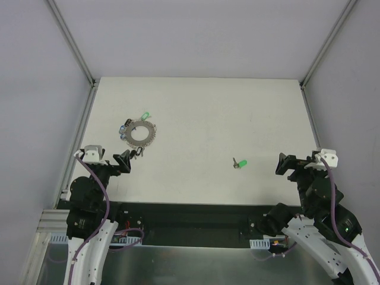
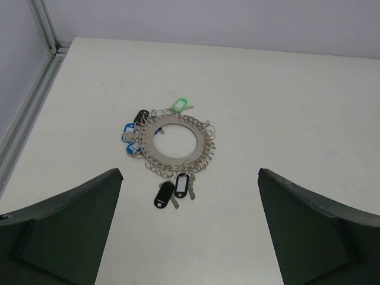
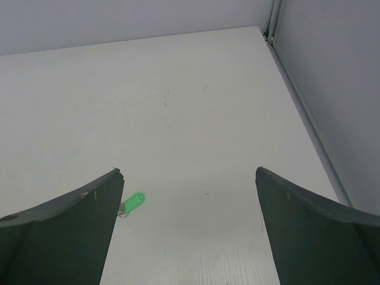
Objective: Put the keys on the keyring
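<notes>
The keyring [image 1: 141,132] lies flat on the white worktop [image 1: 208,107], left of centre and just ahead of the left arm [image 1: 89,190]. In the left wrist view the keyring [image 2: 176,144] is a wide grey disc with an open centre, its rim fringed with small wire loops. Keys already hang from it: a green-headed key [image 2: 179,105] at the far edge, a black-headed key [image 2: 141,116] and two blue-headed keys [image 2: 129,128] on its left side, and two black-headed keys [image 2: 164,194] at the near edge. The left jaws are spread wide and empty, well above the worktop just short of those two black keys. One loose green key [image 1: 240,163] lies well apart from the keyring, right of centre. In the right wrist view this loose green key [image 3: 133,202] sits beside the left finger [image 3: 59,231]. The right jaws are likewise spread wide, grasping nothing, near the right arm [image 1: 320,196]
</notes>
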### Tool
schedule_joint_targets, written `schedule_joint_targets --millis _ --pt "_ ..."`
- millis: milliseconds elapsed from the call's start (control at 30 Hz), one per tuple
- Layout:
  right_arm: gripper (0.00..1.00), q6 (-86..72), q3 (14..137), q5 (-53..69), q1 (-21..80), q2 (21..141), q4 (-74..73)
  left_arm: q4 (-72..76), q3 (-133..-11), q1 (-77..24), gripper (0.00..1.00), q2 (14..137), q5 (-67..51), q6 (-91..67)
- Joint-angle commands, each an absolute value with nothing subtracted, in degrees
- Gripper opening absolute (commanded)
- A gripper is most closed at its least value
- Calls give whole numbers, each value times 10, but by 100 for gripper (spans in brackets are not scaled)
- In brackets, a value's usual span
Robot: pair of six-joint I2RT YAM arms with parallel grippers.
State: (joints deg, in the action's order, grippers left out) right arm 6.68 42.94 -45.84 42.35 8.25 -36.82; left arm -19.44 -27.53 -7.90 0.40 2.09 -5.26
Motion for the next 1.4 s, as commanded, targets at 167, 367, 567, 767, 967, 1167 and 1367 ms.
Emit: schedule_joint_targets --millis 167,367,567,767,967,1167,1367 --pt "96 49 454 -460 421 87 -379 -188 -316 -79 99 181 46 -93" --pt "96 49 456 -469 420 85 -391 -199 -395 -79 99 370 59 -133" --pt "96 49 452 -463 420 75 -393 -186 -475 -79 99 525 63 -186" --pt "96 47 450 -460 420 74 -397 -168 -550 -79 99 686 66 -216" --pt "96 46 446 -461 420 76 -404 -168 -602 -79 93 801 57 -227" --pt "96 44 446 -455 420 85 -406 -167 -613 -79 76 882 28 -222" --pt "96 42 451 -456 420 100 -413 -167 -620 -79 54 933 -10 -216"
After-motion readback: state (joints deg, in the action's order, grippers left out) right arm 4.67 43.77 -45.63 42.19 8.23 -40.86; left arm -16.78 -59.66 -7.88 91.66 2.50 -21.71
